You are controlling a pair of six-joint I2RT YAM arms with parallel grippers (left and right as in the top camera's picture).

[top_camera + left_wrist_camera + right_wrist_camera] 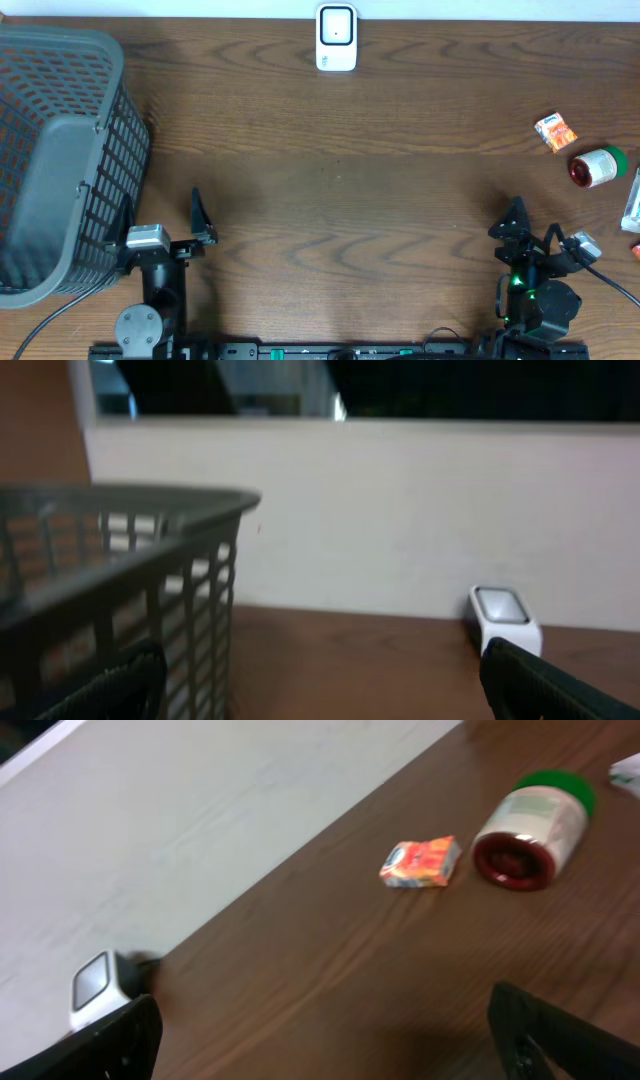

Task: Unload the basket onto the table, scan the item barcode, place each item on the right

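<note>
While both arms sit low along the bottom edge of the overhead view, neither one holds anything. The left pincer [160,212] at the lower left has its fingers spread wide apart, one finger right against the wall of a grey plastic basket [60,150] that fills the left side of the frame. The right pincer [537,222] at the lower right is spread just as wide, turned at an angle over bare brown desk [340,200].

The things to be scanned lie at the right edge of the overhead view, well apart from both pincers. A small orange packet [555,131] lies flat on the desk. Just below and to its right, a jar [597,167] with a green lid lies on its side, its red end facing left. Packet and jar are near each other but not touching. Further down the right edge a pale object [632,205] is cut off by the frame, possibly a wrapped pack.

A white scanner [336,38] stands at the top centre, by the far edge of the desk. The left wrist view shows it at the lower right beyond the basket, in front of a pale wall.
</note>
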